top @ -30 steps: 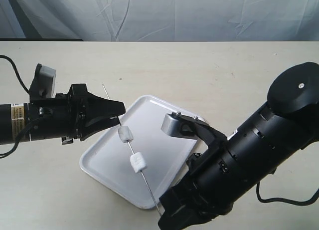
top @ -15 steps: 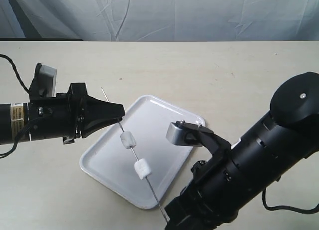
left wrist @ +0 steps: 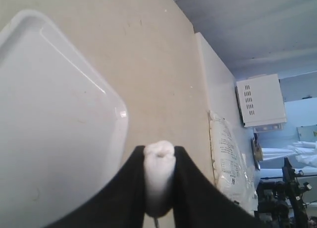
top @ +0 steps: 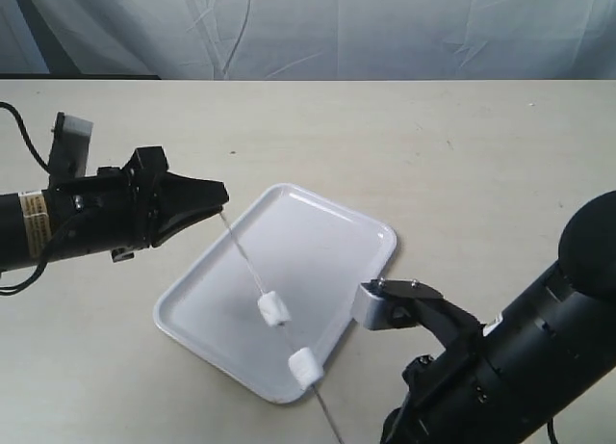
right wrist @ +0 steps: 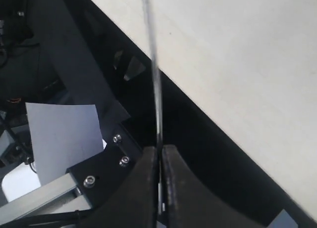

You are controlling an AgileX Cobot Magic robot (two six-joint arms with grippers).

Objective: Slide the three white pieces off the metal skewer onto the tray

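Two white pieces (top: pixel 273 308) ride your skewer (top: pixel 246 263), slanting from left gripper (top: pixel 221 201), clamped on a third piece (left wrist: pixel 159 173), to right gripper (right wrist: pixel 159 151), pinching it.

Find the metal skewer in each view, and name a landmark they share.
Exterior: metal skewer slants over the tray, past its near rim.
Left wrist: only a short bit seen; jaws pinch a white piece.
Right wrist: metal skewer runs into the shut jaws.
Shared: beige table.

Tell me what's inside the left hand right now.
One white piece is pinched between the left hand's black fingers. The fingers cover its sides, and the metal skewer runs through it.
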